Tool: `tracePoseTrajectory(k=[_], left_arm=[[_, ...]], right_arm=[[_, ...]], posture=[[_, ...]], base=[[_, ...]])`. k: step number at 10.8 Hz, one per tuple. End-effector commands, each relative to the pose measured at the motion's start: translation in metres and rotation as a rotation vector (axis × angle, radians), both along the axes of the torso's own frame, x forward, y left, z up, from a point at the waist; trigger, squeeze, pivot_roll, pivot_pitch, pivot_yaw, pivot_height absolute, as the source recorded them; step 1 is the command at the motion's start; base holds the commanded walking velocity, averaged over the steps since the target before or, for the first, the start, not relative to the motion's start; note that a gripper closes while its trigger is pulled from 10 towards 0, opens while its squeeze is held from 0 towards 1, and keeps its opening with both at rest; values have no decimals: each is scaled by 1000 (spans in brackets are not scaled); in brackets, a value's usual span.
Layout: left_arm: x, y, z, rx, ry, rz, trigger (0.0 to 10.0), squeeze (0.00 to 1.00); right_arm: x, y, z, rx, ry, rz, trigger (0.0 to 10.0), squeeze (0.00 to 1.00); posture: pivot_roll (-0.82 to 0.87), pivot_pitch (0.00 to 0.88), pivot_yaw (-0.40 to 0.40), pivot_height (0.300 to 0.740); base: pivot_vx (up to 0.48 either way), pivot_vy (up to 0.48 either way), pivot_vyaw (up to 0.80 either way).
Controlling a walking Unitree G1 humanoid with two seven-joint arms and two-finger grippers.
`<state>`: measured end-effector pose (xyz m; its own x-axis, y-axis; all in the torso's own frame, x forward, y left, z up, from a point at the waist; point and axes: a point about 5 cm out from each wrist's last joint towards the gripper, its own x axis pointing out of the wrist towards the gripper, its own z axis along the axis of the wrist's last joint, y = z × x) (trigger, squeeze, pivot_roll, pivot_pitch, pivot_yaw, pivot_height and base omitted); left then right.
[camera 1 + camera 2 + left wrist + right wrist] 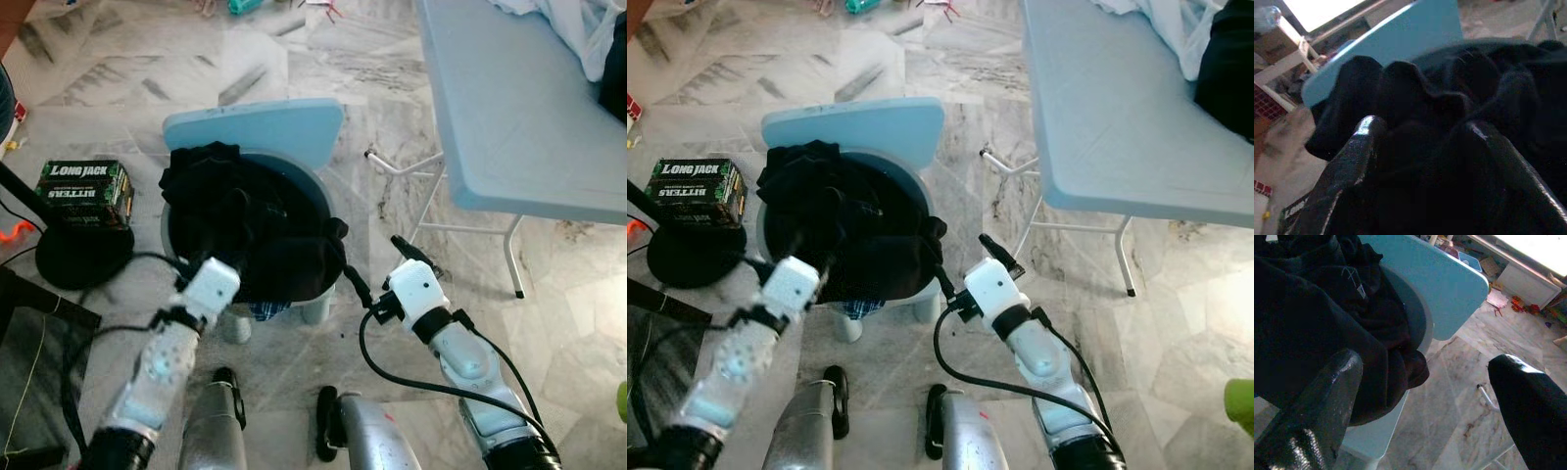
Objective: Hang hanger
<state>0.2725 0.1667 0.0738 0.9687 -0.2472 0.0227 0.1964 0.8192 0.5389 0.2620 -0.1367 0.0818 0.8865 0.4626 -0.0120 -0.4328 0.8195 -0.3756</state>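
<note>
A heap of black clothes (pixel 257 227) fills a round tub on a small light-blue plastic chair (pixel 257 127) just in front of me. My left gripper (pixel 1422 129) reaches into the front left of the heap. Its fingers are open, with black cloth lying between and behind them. My right gripper (pixel 382 266) hovers open beside the chair's right edge, close to where the cloth (pixel 1312 318) hangs over the tub's rim. Nothing is between its fingers (pixel 1327 387).
A light-blue folding table (pixel 519 108) with white legs (pixel 431 201) stands to the right, and white cloth (pixel 568 24) lies on its far end. At left, a green Long Jack box (pixel 86 191) sits on the floor behind a black round base (pixel 83 257). The floor is marble.
</note>
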Motion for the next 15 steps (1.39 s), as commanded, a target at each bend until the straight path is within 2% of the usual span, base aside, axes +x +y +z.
tracePoseTrajectory(k=[1, 2, 5, 7, 11, 13, 15], left_arm=[[-3, -1, -1, -6, 5, -4, 10000, 0], [-2, -3, -4, -30, 23, 1, 10000, 0], [-15, -27, -15, -68, 67, -85, 10000, 0], [-24, -42, -32, -73, 210, -175, 10000, 0], [-33, -38, -60, -70, 431, -170, 10000, 0], [-41, -39, -70, -116, 576, -191, 10000, 0], [-39, -41, -54, -41, 461, -272, 10000, 0]], right_arm=[[-2, -4, -6, -18, 24, -7, 10000, 0], [-3, -3, -7, -17, 24, -5, 10000, 0], [-2, -4, -6, -21, 21, 1, 10000, 0], [-2, -3, -6, -21, 20, 4, 10000, 0], [-4, -3, -7, -21, 24, 2, 10000, 0], [-4, -4, -8, -23, 26, 1, 10000, 0], [-4, -3, -8, -22, 29, 2, 10000, 0]], posture=[[-1, 234, -100, 740], [-2, 233, -101, 740], [-1, 232, -106, 740], [-1, 232, -106, 740], [-4, 238, -104, 740], [-5, 239, -103, 740], [-1, 242, -101, 740]], base=[[0, 0, 0], [0, 0, 0], [0, 0, 0], [0, 0, 0], [0, 0, 0], [0, 0, 0], [0, 0, 0]])
